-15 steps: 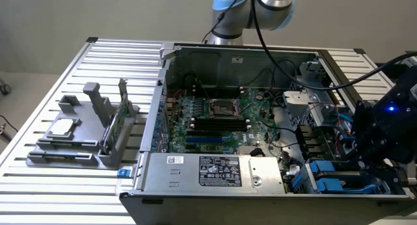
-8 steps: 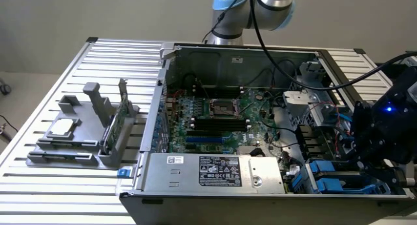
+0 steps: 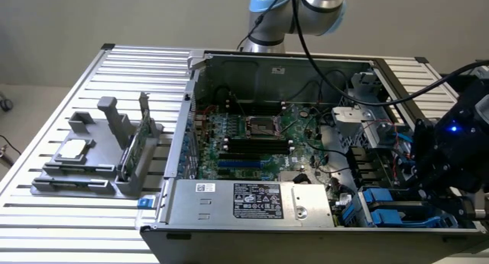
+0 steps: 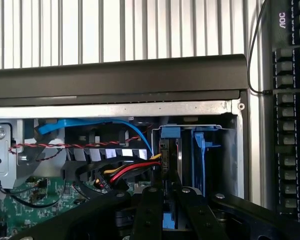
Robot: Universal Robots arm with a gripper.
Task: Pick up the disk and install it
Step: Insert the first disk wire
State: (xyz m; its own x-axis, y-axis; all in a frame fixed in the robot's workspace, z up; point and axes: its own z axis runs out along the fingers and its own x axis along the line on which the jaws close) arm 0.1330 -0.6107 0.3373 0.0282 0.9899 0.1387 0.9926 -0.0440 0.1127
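you have the gripper with its fingers clenched on the disk, which stands on edge, long axis pointing down into the drive bay of the computer case.

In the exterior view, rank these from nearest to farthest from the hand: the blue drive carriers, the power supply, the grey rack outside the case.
1. Blue drive carriers, just beside the hand.
2. Power supply, along the case's front edge.
3. Grey rack, outside the case at the view's left.
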